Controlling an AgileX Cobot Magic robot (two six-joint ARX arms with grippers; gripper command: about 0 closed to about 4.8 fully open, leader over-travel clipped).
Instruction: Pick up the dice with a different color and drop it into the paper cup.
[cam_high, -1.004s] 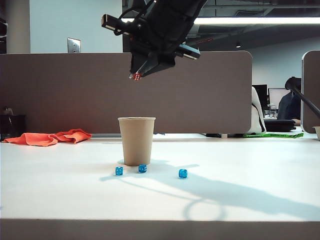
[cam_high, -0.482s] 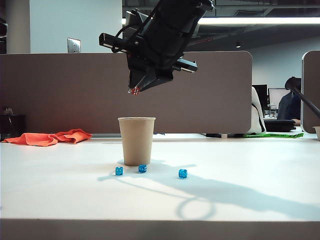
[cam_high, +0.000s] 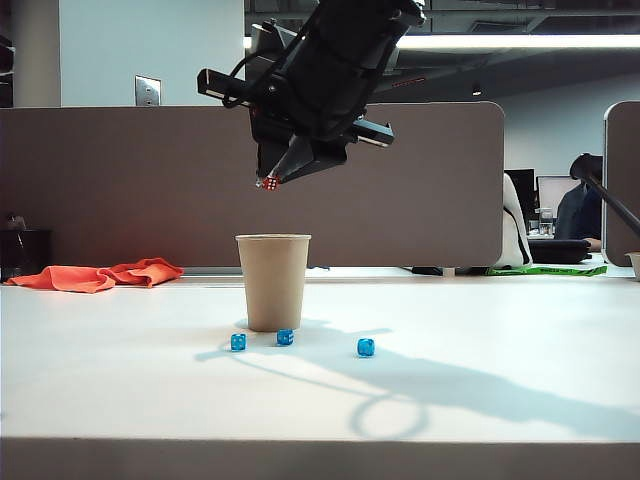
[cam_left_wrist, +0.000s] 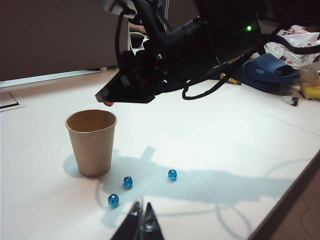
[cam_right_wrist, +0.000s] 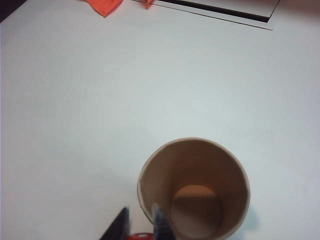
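One small red die (cam_high: 269, 183) is sitting at the very tip of the right tool (cam_high: 271, 182), pinched between its two dark fingers, and that tool is hanging in the air above the paper cup (cam_high: 273, 281). Compared with a second ago it is lower and nearer the cup's mouth, with the die a little toward the left part of the rim as I stand here. In the last half second it is hardly moving at all. Through the right wrist view the fingers (cam_right_wrist: 121, 226) are looking narrow, with the red die (cam_right_wrist: 141, 236) showing between them just beside the cup's rim (cam_right_wrist: 145, 170), so the die is not yet released. The cup's bottom is looking bare.

My guess is that the release is just beginning, and the die may sit close to the rim's edge instead of over the middle, so it could clip the lip.

Down on the counter (cam_high: 480, 330), three blue dice (cam_high: 285, 337) are lying untouched at the foot of the cup. Further back, the left tool (cam_left_wrist: 141, 225) is waiting well above the near counter, its tips closed together and empty. An orange cloth (cam_high: 95, 275) is lying far off to the left.
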